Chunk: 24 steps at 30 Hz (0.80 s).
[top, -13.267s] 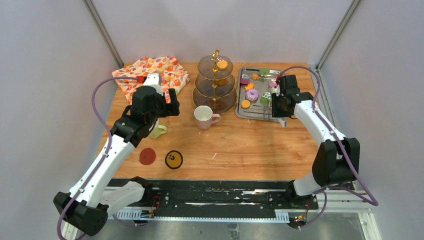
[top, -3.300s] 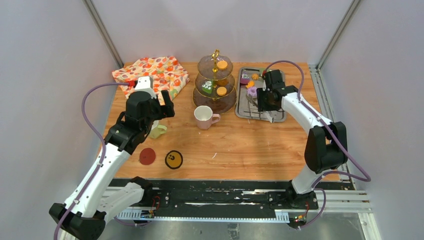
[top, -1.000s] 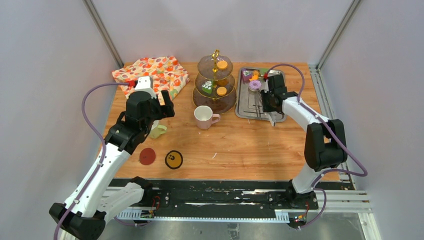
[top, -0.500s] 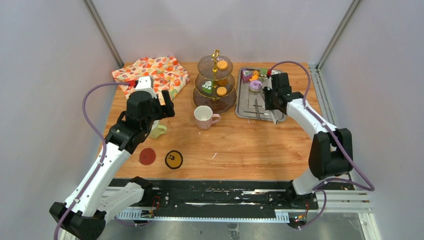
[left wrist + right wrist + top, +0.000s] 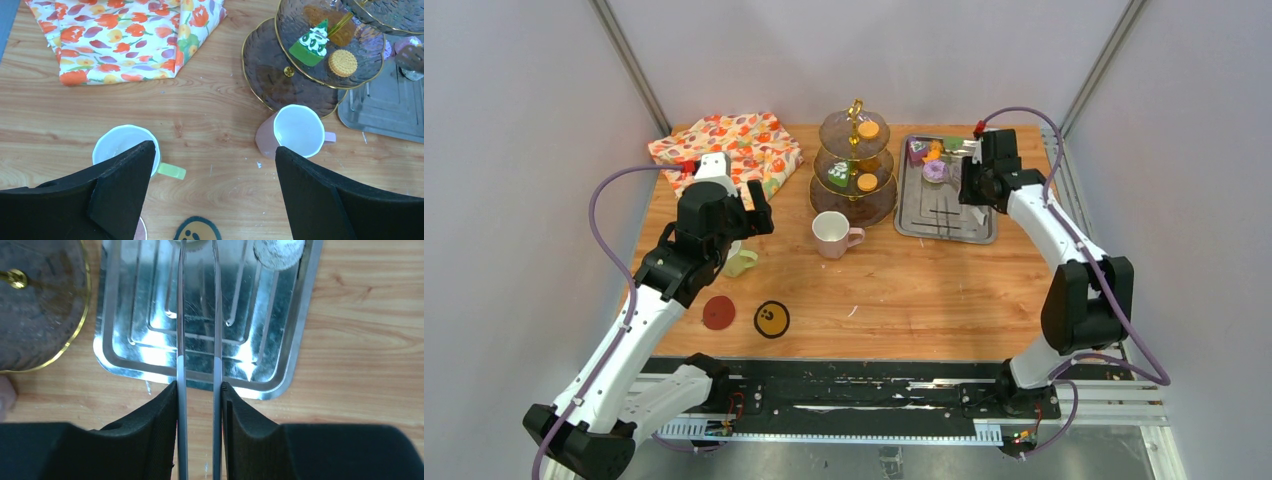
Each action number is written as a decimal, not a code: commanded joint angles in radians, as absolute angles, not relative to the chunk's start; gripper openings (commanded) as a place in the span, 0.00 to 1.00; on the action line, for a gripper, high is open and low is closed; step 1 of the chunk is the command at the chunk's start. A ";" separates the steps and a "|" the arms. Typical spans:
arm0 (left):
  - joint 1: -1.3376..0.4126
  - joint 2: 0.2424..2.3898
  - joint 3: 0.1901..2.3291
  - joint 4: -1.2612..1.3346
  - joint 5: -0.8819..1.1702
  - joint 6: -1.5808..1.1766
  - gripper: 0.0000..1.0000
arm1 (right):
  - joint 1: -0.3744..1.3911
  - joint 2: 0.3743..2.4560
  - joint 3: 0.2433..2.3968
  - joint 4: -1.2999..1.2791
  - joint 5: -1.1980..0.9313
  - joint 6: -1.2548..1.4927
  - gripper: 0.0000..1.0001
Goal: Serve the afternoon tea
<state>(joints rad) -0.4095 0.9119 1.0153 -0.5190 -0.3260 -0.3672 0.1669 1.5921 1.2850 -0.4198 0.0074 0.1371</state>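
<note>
The brown-glass stand [image 5: 856, 200] holds an orange biscuit [image 5: 868, 129] on top and a green cake [image 5: 311, 42] and an orange biscuit [image 5: 342, 62] on the middle tier. The purple doughnut [image 5: 935, 170] and other pastries lie at the steel tray's [image 5: 944, 225] far end. My right gripper [image 5: 971, 190] [image 5: 199, 385] is shut on the metal tongs [image 5: 181, 330], whose arms reach over the tray. My left gripper [image 5: 749, 222] [image 5: 214, 150] is open and empty, above the table between the yellow-green mug [image 5: 125, 145] and the pink mug [image 5: 297, 131].
A floral cloth [image 5: 729, 145] lies at the back left. A red coaster [image 5: 718, 312] and a yellow smiley coaster [image 5: 771, 319] lie near the front left. The enclosure walls stand close on both sides.
My right gripper has moved with the tongs towards the tray's far right. Since the earliest frame, a green cake and an orange biscuit have appeared on the middle tier. The left arm is still.
</note>
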 commanded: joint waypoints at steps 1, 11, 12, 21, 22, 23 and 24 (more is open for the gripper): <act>-0.413 0.905 1.021 -0.500 -0.342 -0.358 0.95 | 0.136 1.625 1.372 -0.432 -0.046 0.185 0.34; -0.414 0.911 1.019 -0.494 -0.343 -0.355 0.95 | 0.103 1.757 1.509 -0.436 -0.099 0.214 0.38; -0.414 0.912 1.018 -0.493 -0.344 -0.353 0.95 | 0.101 1.770 1.522 -0.439 -0.100 0.211 0.38; -0.413 0.919 1.020 -0.491 -0.356 -0.342 0.95 | 0.081 1.828 1.543 -0.475 -0.114 0.198 0.40; -0.413 0.922 1.020 -0.490 -0.355 -0.342 0.95 | 0.079 1.828 1.540 -0.474 -0.118 0.198 0.40; -0.414 0.924 1.020 -0.489 -0.352 -0.341 0.95 | 0.075 1.830 1.536 -0.475 -0.119 0.198 0.40; -0.414 0.927 1.021 -0.488 -0.351 -0.342 0.95 | 0.070 1.830 1.535 -0.477 -0.121 0.200 0.40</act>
